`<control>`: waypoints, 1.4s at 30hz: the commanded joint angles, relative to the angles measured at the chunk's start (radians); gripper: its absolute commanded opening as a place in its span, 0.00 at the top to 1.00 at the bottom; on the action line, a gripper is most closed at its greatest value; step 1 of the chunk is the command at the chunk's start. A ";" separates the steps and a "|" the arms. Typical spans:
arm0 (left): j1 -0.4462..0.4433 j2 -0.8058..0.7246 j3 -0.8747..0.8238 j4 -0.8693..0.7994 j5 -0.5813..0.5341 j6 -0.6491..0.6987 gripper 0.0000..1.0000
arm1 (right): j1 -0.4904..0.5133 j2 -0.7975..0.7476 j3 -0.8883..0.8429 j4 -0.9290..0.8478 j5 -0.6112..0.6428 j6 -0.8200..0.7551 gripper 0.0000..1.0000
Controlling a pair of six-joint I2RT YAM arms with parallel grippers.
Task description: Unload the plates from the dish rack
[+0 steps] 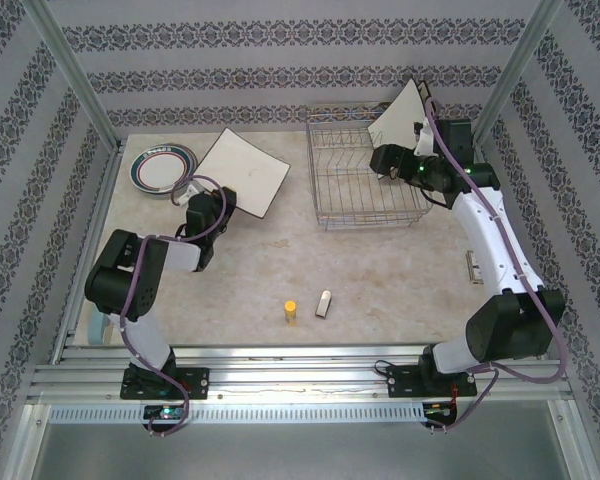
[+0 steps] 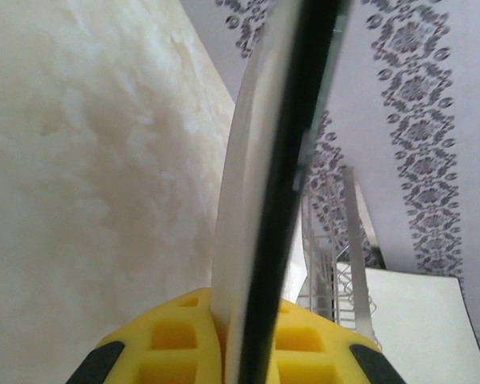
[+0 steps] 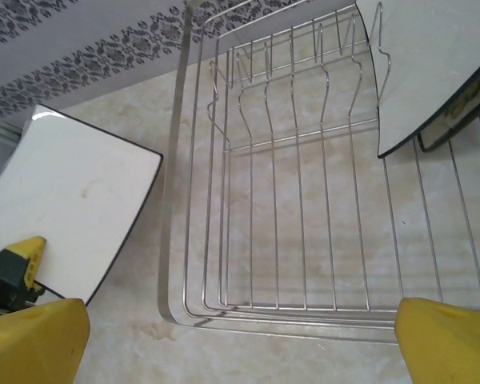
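Observation:
My left gripper (image 1: 208,212) is shut on the near edge of a square plate (image 1: 245,172), held white back up and tilted over the table's left side. In the left wrist view the plate's rim (image 2: 256,240) stands edge-on, pinched between the yellow fingers (image 2: 176,344). A round plate with teal rings (image 1: 163,167) lies at the far left. The wire dish rack (image 1: 365,180) stands at the back right with another square plate (image 1: 400,115) leaning in its far right corner. My right gripper (image 1: 385,160) hangs open above the rack floor (image 3: 304,200), with nothing between its fingers.
A small yellow cylinder (image 1: 290,311) and a grey oblong piece (image 1: 324,303) lie near the table's front middle. Another small metal item (image 1: 474,267) sits by the right arm. Patterned walls close off three sides. Behind the leaning plate (image 3: 432,72) a colourful rim (image 3: 464,108) shows.

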 commanded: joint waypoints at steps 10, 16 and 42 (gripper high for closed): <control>-0.131 0.141 0.079 0.457 -0.421 -0.018 1.00 | -0.010 -0.022 0.022 -0.098 0.014 -0.070 0.02; -0.154 0.214 0.127 0.433 -0.516 -0.103 1.00 | -0.010 -0.020 0.047 -0.123 0.004 -0.077 0.02; -0.133 0.450 0.287 0.209 -0.487 -0.510 1.00 | -0.006 -0.071 -0.007 -0.113 -0.019 -0.070 0.02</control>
